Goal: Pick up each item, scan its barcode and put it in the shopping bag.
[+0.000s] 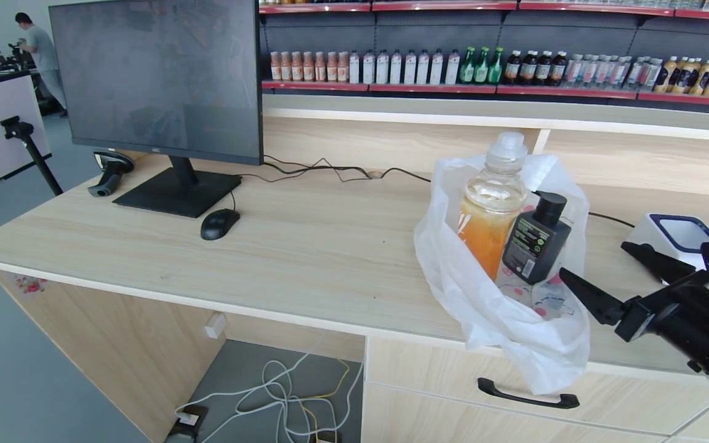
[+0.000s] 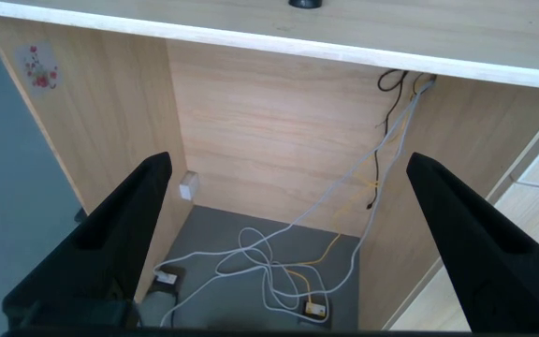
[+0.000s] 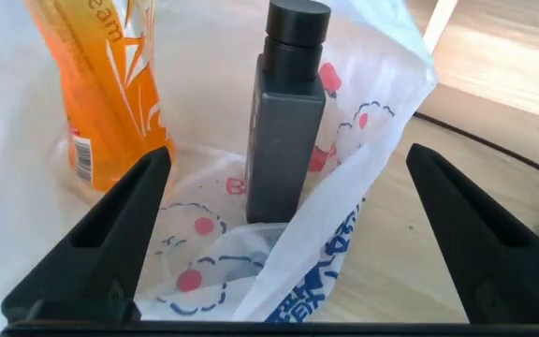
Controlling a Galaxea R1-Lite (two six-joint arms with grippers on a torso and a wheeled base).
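Wooden counter is seen bearing the flimsy shopping bag. 2 items, juice bottle and dark bottle, are stood inside, judged rigid, smooth, best gripped mid-body. The right gripper is held open beside it, and the left gripper is open and empty.

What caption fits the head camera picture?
Orange drink bottle and dark bottle stand in the shopping bag, right gripper open nearby.

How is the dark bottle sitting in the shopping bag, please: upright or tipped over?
Upright: the dark bottle stands on its base inside the shopping bag, cap uppermost, beside the orange drink bottle.
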